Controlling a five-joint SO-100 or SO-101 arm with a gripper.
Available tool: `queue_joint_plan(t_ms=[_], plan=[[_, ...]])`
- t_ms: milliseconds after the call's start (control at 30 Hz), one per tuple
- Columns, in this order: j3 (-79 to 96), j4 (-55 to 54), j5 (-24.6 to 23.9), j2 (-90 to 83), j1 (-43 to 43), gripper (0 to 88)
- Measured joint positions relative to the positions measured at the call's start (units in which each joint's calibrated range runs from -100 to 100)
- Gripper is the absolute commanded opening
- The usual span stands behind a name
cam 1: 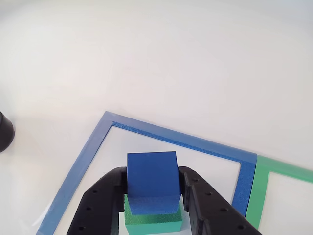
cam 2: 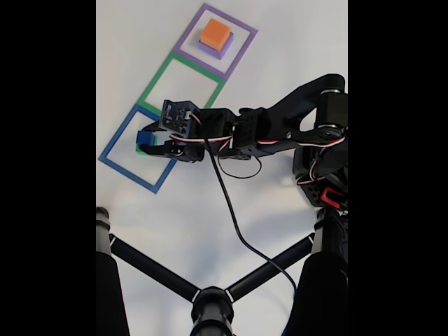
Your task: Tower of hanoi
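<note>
End effector (cam 1: pixel 152 196) clamps the blue block (cam 1: pixel 152 182) by opposite flat sides, atop the green block (cam 1: pixel 154 220) inside the blue tape square (cam 1: pixel 88 156); the foam looks light and compressible.

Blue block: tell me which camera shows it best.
The other view. There the blue block sits large and sharp between the gripper fingers, resting on the green block. In the fixed view the blue block is a small patch at the gripper's tip, inside the blue tape square.

White tabletop (cam 2: pixel 280 42), evenly lit; black tripod legs (cam 2: pixel 210 294) across bottom.
</note>
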Motion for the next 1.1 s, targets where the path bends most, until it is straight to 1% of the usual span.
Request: queue_joint_plan(t_ms=[367,500,700,967,1100], plan=[[0.0,-3.4,-0.2,3.78,-0.29,1.2],[-0.52,-4.04,-0.2,4.7,-0.29,4.1],[-1.38,-5.22,-0.2,6.97,-0.29,19.0],[-1.38,-8.23,0.0,8.73,0.19,29.5],[-1.38,-8.07,0.39,8.06,1.07,30.2]])
